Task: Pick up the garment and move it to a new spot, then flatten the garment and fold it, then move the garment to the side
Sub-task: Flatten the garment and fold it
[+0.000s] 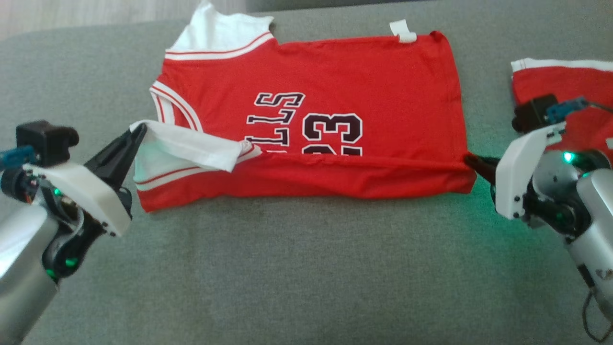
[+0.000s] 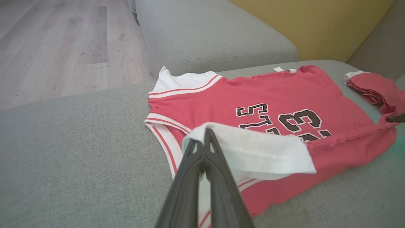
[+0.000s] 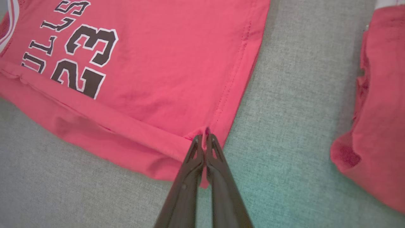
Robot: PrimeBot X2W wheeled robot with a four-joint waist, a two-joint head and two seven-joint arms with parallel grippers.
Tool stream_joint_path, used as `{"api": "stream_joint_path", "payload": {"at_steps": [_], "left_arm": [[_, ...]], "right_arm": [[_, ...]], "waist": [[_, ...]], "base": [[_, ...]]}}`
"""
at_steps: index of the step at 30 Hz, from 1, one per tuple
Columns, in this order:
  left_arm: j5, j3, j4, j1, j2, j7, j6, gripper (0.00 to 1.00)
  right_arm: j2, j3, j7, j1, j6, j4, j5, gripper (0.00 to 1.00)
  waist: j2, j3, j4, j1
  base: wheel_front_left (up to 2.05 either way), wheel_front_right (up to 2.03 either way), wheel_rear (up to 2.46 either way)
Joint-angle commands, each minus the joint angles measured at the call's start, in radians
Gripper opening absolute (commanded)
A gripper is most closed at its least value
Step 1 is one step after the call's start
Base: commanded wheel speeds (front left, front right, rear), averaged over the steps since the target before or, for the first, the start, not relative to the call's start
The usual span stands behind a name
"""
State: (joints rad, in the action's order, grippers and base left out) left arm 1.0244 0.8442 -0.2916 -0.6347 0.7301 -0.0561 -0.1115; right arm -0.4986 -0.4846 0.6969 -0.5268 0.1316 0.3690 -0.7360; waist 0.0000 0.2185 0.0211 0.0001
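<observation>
Matt cloth jersey (image 1: 383, 81), coarse-woven sofa (image 1: 287, 268)

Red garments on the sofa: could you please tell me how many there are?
2. The jersey numbered 23 lies in the middle; a second red garment lies to its right, cut off by the frame edge. Others may be hidden.

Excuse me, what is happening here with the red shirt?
The robot is folding a red jersey on a grey cushion. Its left gripper is shut on the white sleeve, and its right gripper is shut on the hem corner at the other end. Between them the near edge is folded over the printed front. A second red garment lies apart at the right.
</observation>
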Motion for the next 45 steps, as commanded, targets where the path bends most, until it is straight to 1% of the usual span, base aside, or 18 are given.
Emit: {"api": "stream_joint_path", "payload": {"at_steps": [1, 8, 15, 16, 17, 18, 20, 23, 26, 27, 28, 29, 31, 32, 33, 37, 41, 45], "left_arm": [[-0.009, -0.044, 0.004, -0.064, 0.039, -0.003, -0.006, 0.00], [-0.024, 0.010, -0.051, -0.154, 0.030, -0.045, -0.018, 0.00], [-0.027, 0.073, -0.083, -0.252, 0.014, -0.049, -0.019, 0.00], [-0.026, 0.080, -0.097, -0.266, 0.010, -0.049, -0.019, 0.00], [-0.027, 0.083, -0.114, -0.281, 0.003, -0.044, -0.019, 0.25], [-0.034, 0.087, -0.131, -0.297, -0.005, -0.033, -0.019, 1.00], [-0.047, 0.071, -0.198, -0.342, -0.040, 0.028, -0.018, 1.00], [-0.064, 0.026, -0.264, -0.379, -0.084, 0.154, 0.012, 1.00], [-0.065, -0.027, -0.309, -0.389, -0.121, 0.273, 0.045, 1.00], [-0.067, -0.048, -0.316, -0.387, -0.130, 0.295, 0.057, 1.00], [-0.067, -0.048, -0.316, -0.387, -0.130, 0.295, 0.057, 1.00], [-0.072, -0.070, -0.315, -0.381, -0.137, 0.308, 0.065, 1.00], [-0.090, -0.147, -0.279, -0.358, -0.152, 0.316, 0.085, 1.00], [-0.156, -0.257, -0.192, -0.304, -0.165, 0.317, 0.103, 1.00], [-0.190, -0.322, -0.145, -0.262, -0.178, 0.317, 0.120, 1.00], [-0.337, -0.521, 0.019, -0.053, -0.263, 0.318, 0.150, 1.00], [-0.451, -0.604, 0.096, 0.138, -0.359, 0.318, 0.141, 1.00], [-0.523, -0.653, 0.109, 0.278, -0.451, 0.318, 0.124, 1.00]], "right_arm": [[-0.004, -0.004, 0.003, -0.034, -0.001, -0.024, 0.011, 0.00], [0.010, -0.030, -0.025, -0.104, -0.001, 0.012, 0.044, 0.00], [0.020, -0.069, -0.074, -0.169, -0.001, 0.053, 0.055, 0.00], [0.020, -0.073, -0.090, -0.183, -0.001, 0.059, 0.065, 0.31], [0.022, -0.076, -0.106, -0.195, -0.001, 0.068, 0.075, 1.00], [0.026, -0.079, -0.125, -0.209, -0.001, 0.077, 0.086, 1.00], [0.050, -0.050, -0.222, -0.257, -0.001, 0.114, 0.118, 1.00], [0.079, -0.021, -0.335, -0.292, -0.001, 0.143, 0.155, 1.00], [0.113, 0.039, -0.483, -0.308, -0.001, 0.167, 0.184, 1.00], [0.128, 0.066, -0.539, -0.309, -0.001, 0.173, 0.192, 1.00], [0.128, 0.066, -0.539, -0.309, -0.001, 0.173, 0.192, 1.00], [0.147, 0.095, -0.594, -0.307, -0.001, 0.174, 0.197, 1.00], [0.194, 0.169, -0.710, -0.296, -0.001, 0.167, 0.195, 1.00], [0.235, 0.224, -0.799, -0.272, -0.001, 0.155, 0.216, 1.00], [0.256, 0.251, -0.835, -0.256, -0.001, 0.148, 0.229, 1.00], [0.319, 0.320, -0.915, -0.168, -0.001, 0.112, 0.335, 1.00], [0.383, 0.368, -0.945, -0.043, -0.001, 0.074, 0.463, 1.00], [0.428, 0.427, -0.956, 0.082, -0.001, 0.026, 0.540, 1.00]], "waist": [[0.0000, 0.017, -0.007, -0.0001], [0.0000, 0.067, -0.014, -0.0001], [0.0000, 0.106, -0.015, -0.0001], [0.0000, 0.111, -0.015, -0.0001], [0.0000, 0.114, -0.016, -0.0001], [0.0000, 0.118, -0.017, -0.0001], [0.0000, 0.125, -0.020, -0.0001], [0.0000, 0.121, -0.023, -0.0001], [0.0000, 0.102, -0.025, -0.0001], [0.0000, 0.093, -0.026, -0.0001], [0.0000, 0.093, -0.026, -0.0001], [0.0000, 0.085, -0.028, -0.0001], [0.0000, 0.067, -0.029, -0.0001], [0.0000, 0.045, -0.032, -0.0001], [0.0000, 0.034, -0.033, -0.0001], [0.0000, -0.005, -0.036, -0.0001], [0.0000, -0.043, -0.038, -0.0001], [0.0000, -0.077, -0.031, -0.0001]], "base": [[0.00, 0.00, 0.00], [0.00, 0.00, 0.00], [0.00, 0.00, 0.00], [0.00, 0.00, 0.00], [0.00, 0.00, 0.00], [0.00, 0.00, 0.00], [0.00, 0.00, 0.00], [0.00, 0.00, 0.00], [0.00, 0.00, 0.00], [0.00, 0.00, 0.00], [0.00, 0.00, 0.00], [0.00, 0.00, 0.00], [0.00, 0.00, 0.00], [0.00, 0.00, 0.00], [0.00, 0.00, 0.00], [0.00, 0.00, 0.00], [0.00, 0.00, 0.00], [0.00, 0.00, 0.00]]}}
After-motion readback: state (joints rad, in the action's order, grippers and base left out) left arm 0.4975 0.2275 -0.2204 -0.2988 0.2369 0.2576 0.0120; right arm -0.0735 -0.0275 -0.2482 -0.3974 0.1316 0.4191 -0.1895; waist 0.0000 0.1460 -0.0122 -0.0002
